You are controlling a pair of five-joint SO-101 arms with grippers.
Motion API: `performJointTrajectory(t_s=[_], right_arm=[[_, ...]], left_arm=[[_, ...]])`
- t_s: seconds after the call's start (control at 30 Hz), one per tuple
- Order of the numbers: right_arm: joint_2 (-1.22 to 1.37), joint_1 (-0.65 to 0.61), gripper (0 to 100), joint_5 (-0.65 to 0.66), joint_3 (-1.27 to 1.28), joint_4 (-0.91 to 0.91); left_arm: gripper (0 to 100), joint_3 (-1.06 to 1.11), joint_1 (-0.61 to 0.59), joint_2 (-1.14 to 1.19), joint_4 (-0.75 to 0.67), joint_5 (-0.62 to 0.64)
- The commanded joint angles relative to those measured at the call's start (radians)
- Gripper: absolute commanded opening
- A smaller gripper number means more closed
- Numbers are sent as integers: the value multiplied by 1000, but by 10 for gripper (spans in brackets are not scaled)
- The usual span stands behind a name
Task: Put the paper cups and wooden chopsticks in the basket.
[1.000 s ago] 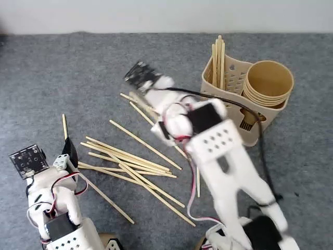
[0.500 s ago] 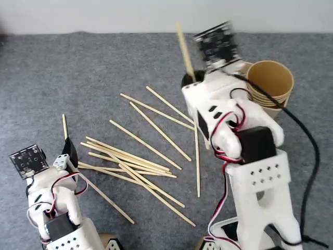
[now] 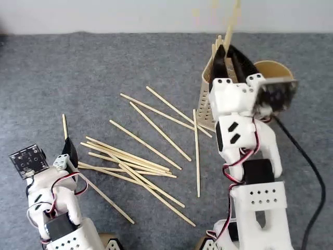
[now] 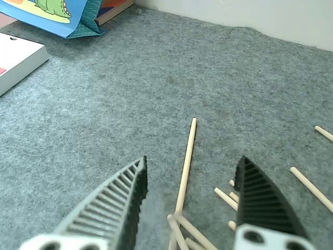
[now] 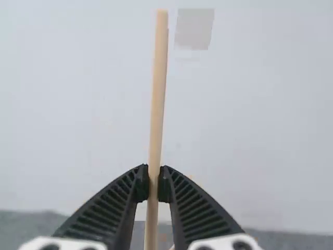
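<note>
High view puts your right end effector [image 3: 228, 49] over the left part of the basket [image 3: 206, 107], which stands at the far right of the grey felt worktop [image 3: 67, 73]. Its jaws are closed on one held chopstick [image 3: 229, 28] that stands close to upright and rises well past the tips. In the right wrist view, the same stick [image 5: 157, 94] is pinched right at the tips, with a pale wall behind it.

A few standing chopsticks [image 3: 217, 46] rise from the basket's left compartment, just beside the right end effector. The stack of paper cups [image 3: 271, 65] sits in the right compartment, partly hidden by the arm.

About a dozen loose chopsticks [image 3: 151, 151] lie scattered and crossed on the felt between your two arms, well apart from the basket, apart from two whose ends lie near its left wall.

Your left end effector [image 4: 192, 161] is low at the near left with its jaws spread wide and nothing in them. A single chopstick [image 4: 186, 156] lies flat on the felt between them, its far end pointing away. You cannot tell whether the jaws touch the felt.
</note>
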Motion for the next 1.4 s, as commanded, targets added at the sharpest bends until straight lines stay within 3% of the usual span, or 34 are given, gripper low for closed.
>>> performJointTrajectory(t_s=[0.0, 0.33, 0.63, 0.73, 0.9, 1.2, 1.37], right_arm=[[-28, 8, 8, -20, 25, -211], [143, 107, 8, -15, 23, -484], [449, 124, 9, -12, -63, -489], [518, 125, 28, -12, -150, -363], [518, 117, 150, -21, -269, -87], [335, 35, 151, -21, -279, 182], [246, -88, 151, -15, -279, 340]], left_arm=[[261, -10, 6, -15, -25, -8], [261, -8, 34, -15, -20, -8], [261, -8, 34, -15, -20, -8], [261, -8, 34, -15, -20, -8], [261, -8, 34, -15, -20, -8], [261, -8, 34, -15, -21, -8], [261, -8, 31, -15, -23, -8]])
